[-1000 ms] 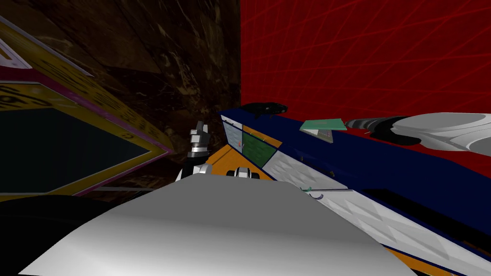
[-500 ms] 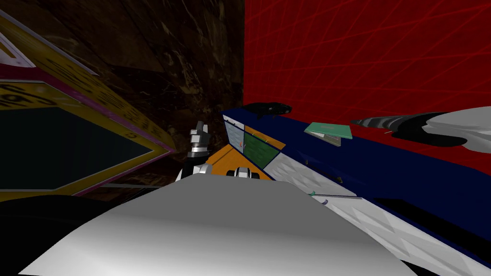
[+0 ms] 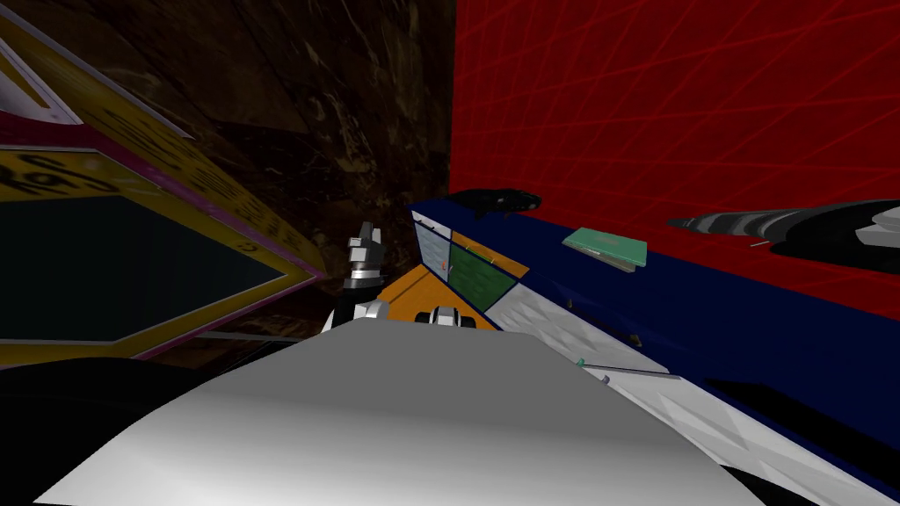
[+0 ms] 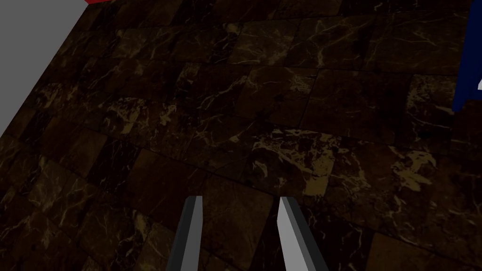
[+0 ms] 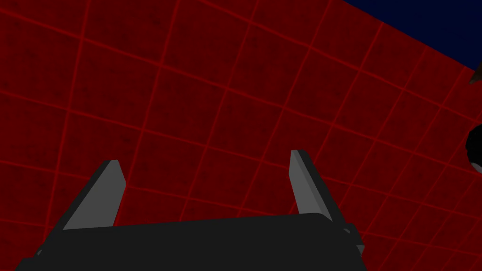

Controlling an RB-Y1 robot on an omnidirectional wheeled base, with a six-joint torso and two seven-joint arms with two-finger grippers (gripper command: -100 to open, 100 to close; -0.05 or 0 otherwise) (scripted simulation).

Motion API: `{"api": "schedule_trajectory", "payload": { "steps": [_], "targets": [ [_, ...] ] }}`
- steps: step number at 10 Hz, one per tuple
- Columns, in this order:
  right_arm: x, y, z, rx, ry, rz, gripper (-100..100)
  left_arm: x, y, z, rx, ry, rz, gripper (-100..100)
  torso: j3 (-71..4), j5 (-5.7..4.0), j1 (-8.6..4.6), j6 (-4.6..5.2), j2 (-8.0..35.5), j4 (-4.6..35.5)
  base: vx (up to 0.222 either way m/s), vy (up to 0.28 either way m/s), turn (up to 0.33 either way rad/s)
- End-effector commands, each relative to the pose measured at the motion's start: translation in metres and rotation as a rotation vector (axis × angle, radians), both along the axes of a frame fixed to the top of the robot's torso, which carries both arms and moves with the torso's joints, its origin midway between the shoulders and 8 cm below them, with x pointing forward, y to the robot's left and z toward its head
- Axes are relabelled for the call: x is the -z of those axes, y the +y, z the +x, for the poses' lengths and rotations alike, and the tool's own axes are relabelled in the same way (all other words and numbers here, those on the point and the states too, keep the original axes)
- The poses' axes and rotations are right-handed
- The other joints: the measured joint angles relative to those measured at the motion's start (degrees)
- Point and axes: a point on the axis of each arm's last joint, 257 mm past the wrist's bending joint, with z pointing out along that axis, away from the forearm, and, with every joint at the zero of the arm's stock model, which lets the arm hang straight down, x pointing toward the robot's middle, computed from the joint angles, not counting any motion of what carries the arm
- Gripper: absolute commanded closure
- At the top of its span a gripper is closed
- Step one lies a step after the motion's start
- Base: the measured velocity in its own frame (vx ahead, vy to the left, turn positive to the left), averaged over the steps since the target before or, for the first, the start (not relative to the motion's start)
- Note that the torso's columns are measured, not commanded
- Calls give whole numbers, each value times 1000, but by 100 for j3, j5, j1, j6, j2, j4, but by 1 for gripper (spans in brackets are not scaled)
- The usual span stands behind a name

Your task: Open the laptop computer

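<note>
Green, flat, lid down as far as could be told: found the laptop (image 3: 606,247) so on the dark blue counter (image 3: 721,307), close by the red wall (image 3: 668,105). Saw the counter run from the far left to the near right along that wall. Noted a black thing (image 3: 490,200) at its far end, well apart from the laptop; could not tell what it was. Below the top, saw fronts (image 3: 479,277) in white, green and orange.

Held the right arm (image 3: 791,230) out above the counter, to the right of the laptop and apart from it, touching nothing. In the right wrist view, found the right gripper (image 5: 204,157) released, its fingers (image 5: 101,193) wide apart with nothing between them, facing the red wall and its grid of lighter lines.

Held the left arm (image 3: 363,259) low and near, to the left of the counter's far end, well apart from the laptop. In the left wrist view, found the left gripper (image 4: 238,198) also unclenched, with a narrower gap and nothing in it, pointed at the floor (image 4: 282,94) of dark brown marbled tiles. On the left, noted a yellow-edged panel (image 3: 202,189) with a dark middle.
</note>
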Motion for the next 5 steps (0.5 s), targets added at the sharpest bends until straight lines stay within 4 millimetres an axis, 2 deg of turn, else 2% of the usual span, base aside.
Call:
{"api": "schedule_trajectory", "payload": {
  "steps": [1,5],
  "targets": [
    [0,0,0,0,0,0,0,0,0,0,0,0,0,0,2,0,0,0,3,1,0,0,0],
    [0,0,0,0,0,0,0,0,0,0,0,0,0,0,-1,2,5,0,-2,0,0,0,0]
  ]
}}
